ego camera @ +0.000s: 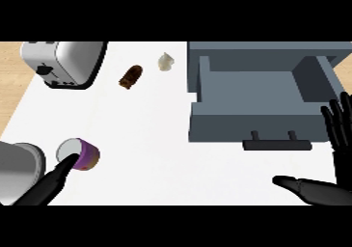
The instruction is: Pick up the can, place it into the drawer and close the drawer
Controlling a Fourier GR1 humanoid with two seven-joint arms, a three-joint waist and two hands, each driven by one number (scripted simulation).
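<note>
My left hand (51, 182) is open, straight fingers just touching the can (80, 153), which stands upright on the table (150, 144). A nudge could tip it over before I grip. The drawer (242, 128) stands open, well apart; my right hand (344, 144) rests open beside it.

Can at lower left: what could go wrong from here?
1. The left hand meets the can with straight fingers, not curled round it. It might nudge or tip the can instead of gripping it.
2. The silver container sits right beside the left forearm, so a wider approach could knock it.
3. The open drawer is across the counter. On the way in, the can could clip the drawer's front wall.
</note>
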